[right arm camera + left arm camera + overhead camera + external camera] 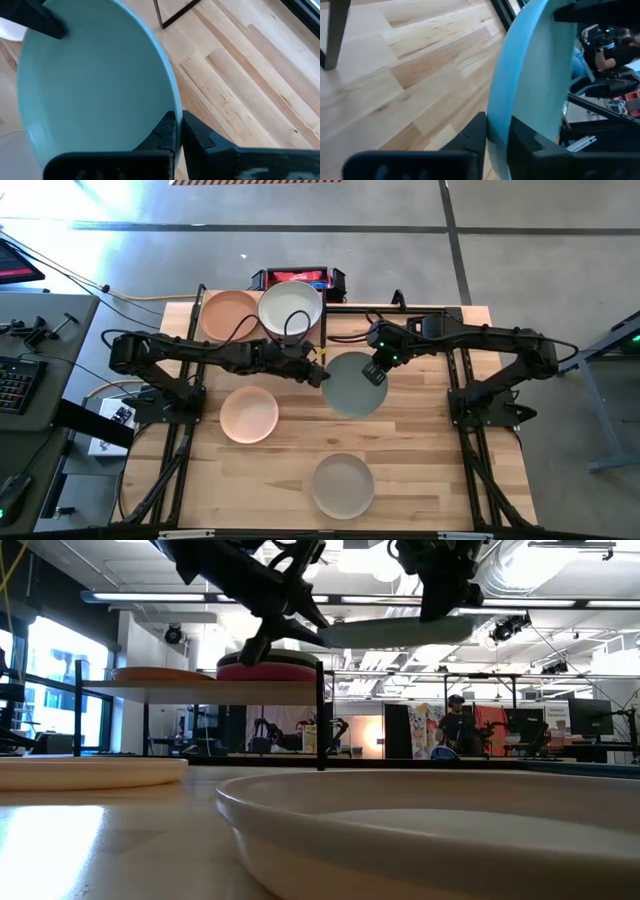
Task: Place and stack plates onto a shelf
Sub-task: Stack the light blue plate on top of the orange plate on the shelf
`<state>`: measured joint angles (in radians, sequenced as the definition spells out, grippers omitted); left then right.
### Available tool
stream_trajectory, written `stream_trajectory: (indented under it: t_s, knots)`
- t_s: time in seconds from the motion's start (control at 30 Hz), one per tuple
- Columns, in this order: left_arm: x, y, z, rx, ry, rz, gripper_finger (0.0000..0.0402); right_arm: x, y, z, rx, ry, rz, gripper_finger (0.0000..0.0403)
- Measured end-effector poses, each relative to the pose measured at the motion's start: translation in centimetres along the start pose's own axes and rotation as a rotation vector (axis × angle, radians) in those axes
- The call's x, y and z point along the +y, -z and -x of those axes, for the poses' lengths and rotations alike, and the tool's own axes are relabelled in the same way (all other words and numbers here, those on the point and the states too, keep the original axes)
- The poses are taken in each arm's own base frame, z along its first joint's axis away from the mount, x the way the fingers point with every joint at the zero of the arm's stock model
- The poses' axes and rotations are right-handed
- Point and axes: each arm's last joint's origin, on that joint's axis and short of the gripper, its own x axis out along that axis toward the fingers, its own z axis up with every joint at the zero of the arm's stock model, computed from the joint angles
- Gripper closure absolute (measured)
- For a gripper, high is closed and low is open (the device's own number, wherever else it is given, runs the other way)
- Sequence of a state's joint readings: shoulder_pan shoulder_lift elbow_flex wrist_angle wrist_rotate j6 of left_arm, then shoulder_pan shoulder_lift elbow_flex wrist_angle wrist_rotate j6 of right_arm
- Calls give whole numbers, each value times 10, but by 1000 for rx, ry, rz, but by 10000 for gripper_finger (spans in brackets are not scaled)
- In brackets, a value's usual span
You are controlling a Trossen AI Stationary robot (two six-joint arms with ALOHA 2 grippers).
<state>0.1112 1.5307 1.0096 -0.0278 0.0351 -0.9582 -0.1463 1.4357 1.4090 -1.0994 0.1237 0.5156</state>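
Note:
A sage green plate (352, 388) hangs in the air over the table's middle, level in the low view (400, 632). My left gripper (322, 373) is shut on its left rim, and my right gripper (373, 373) is shut on its far-right rim. The shelf (200, 686) stands at the table's far side, left of the plate. It carries a peach-orange plate (230, 315) and an off-white plate (290, 308). In the low view a pink plate (268, 670) shows on the shelf. My left gripper (496, 125) pinches the sage plate's rim (495, 107) on its left side between the two fingers, one finger (475, 135) under it and one inside the dish. It comes slanting down from the table's left. The plate is lifted clear and level. My right gripper (177, 120) pinches the plate's rim (170, 100) on the far-right side between its two fingers (167, 132). It comes from above, slanting down from the right. The plate hangs clear of the table.
A peach plate (248, 413) lies on the table left of centre. A beige plate (342, 485) lies near the near edge and fills the low view's foreground (430, 830). The shelf's dark upright post (320, 715) stands at its right end. A red-and-black device (298, 277) sits behind the shelf.

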Motion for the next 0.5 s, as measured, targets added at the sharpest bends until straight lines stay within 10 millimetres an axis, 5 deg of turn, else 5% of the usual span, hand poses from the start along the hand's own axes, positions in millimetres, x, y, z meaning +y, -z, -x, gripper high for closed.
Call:
stream_trajectory:
  t_s: [0.17, 0.5]
  knots:
    - [2, 1, 0, 6, -22, 2, 392, 2, -1, 1, 2, -36, 2, 403]
    - [2, 2, 0, 3, -27, 9, 392, 3, -2, 1, 2, -61, 46, 397]
